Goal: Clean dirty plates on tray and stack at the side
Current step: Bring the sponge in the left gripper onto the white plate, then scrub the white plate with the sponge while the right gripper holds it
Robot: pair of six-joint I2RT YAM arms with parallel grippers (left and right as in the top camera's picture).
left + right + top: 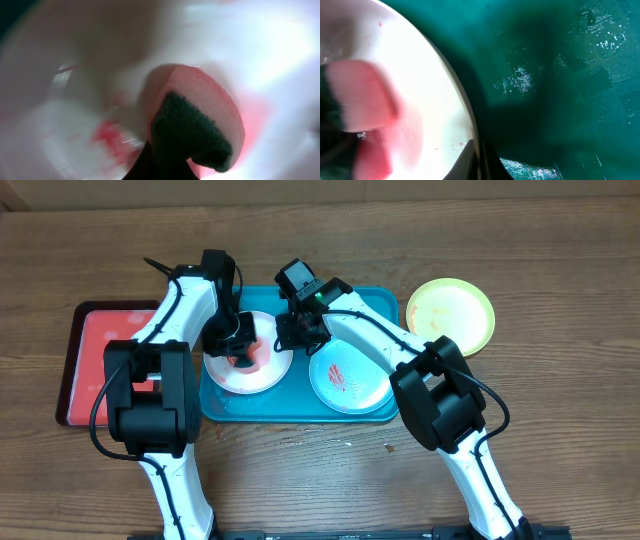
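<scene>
The white plate [262, 376] lies on the left of the teal tray [370, 300] and has red smears. My left gripper [240, 350] is shut on a pink sponge with a dark green side [200, 115] and presses it onto the white plate [260, 50]. My right gripper [290, 335] is shut on that plate's right rim [479, 160], one finger on each side of the rim. The sponge also shows, blurred, in the right wrist view [360, 100]. The light blue plate [350, 375], with red smears, lies on the tray's right. The yellow-green plate [450, 315] lies on the table to the right of the tray.
A smaller red tray [90, 350] lies just left of the teal tray, under my left arm. The wet teal tray floor [560, 75] shows beside the white plate. Wooden table surrounds both trays.
</scene>
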